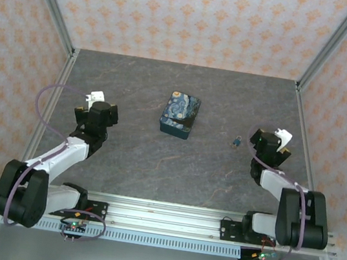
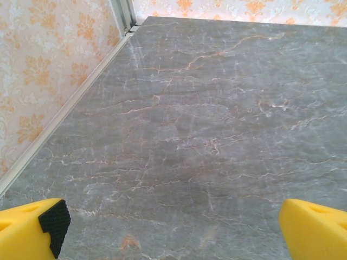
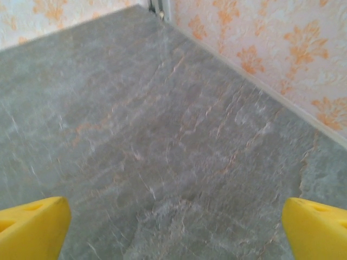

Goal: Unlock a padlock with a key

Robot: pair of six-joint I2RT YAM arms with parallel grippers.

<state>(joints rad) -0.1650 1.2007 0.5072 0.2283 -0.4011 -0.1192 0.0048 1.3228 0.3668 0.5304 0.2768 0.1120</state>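
The desk (image 1: 140, 92) looks like grey stone or stone-print laminate, matt and smooth, veined with rust and white. The walls (image 1: 197, 16) look like matt paper with an orange floral print. The corner posts (image 1: 52, 1) and the rail (image 1: 167, 215) at 6 o'clock are bare satin metal. The box (image 1: 180, 115) near the centre has a lightly glossy printed skin. The left tool (image 2: 173, 233) and right tool (image 3: 173, 233) have smooth yellow plastic fingers (image 2: 24, 230); one black pad (image 2: 54, 219) looks finely textured.

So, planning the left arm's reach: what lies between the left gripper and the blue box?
Nothing; in the top view that stretch is bare tabletop, left gripper to blue box.
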